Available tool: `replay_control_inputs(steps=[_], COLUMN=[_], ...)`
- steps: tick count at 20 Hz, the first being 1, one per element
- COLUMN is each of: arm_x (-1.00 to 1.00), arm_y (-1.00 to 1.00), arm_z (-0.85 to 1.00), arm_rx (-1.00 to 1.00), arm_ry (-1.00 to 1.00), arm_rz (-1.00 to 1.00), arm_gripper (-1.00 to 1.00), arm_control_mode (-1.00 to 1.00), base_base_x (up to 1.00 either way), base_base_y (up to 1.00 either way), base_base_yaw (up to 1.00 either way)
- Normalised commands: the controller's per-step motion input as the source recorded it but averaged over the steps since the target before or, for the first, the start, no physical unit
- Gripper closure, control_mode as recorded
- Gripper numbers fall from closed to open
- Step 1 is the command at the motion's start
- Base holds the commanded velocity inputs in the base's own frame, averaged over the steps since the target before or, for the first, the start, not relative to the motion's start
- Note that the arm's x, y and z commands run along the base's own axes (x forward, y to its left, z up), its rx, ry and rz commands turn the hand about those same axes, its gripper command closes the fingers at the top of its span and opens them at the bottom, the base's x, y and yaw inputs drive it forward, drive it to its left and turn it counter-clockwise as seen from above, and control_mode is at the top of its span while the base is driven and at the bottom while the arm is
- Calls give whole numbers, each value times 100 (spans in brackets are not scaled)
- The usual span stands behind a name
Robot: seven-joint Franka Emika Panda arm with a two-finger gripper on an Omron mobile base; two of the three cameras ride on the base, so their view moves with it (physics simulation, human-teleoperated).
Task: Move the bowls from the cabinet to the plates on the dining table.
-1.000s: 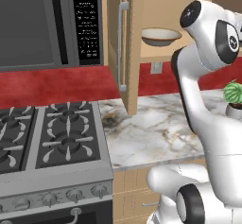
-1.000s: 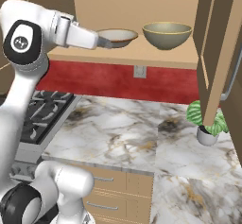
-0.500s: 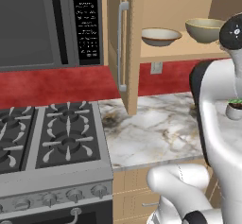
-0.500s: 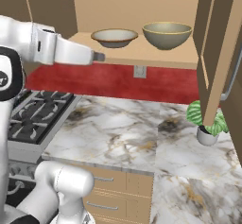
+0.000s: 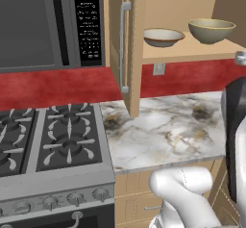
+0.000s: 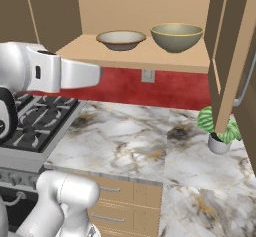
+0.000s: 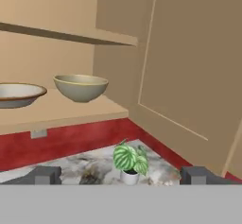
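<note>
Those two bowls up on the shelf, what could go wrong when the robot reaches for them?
The shallow bowl and the deeper bowl sit close together, so taking one might nudge the other. Both stand near the shelf front and could slide off onto the marble counter. The open cabinet door and the small plant crowd the right side, so a wide swing might clip them.

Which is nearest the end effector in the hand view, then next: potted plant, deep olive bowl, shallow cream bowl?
1. Shallow cream bowl: shelf, far left edge.
2. Deep olive-beige bowl: on the shelf, upper left.
3. Small white pot with green plant: on the counter, back in the corner.
</note>
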Motion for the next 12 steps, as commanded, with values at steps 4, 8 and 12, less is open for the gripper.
replay_control_inputs(steps=[4,8,12], arm_x=[0,0,0], arm_y=[46,44,12], arm_z=[0,0,0], arm_rx=[7,15,23], arm_ry=[-7,-3,0], arm_rz=[19,13,8], arm_gripper=[-100,-100,-100], arm_control_mode=[-100,-100,-100], base_base_x=[0,0,0], base_base_y=[0,0,0], base_base_yaw=[0,0,0])
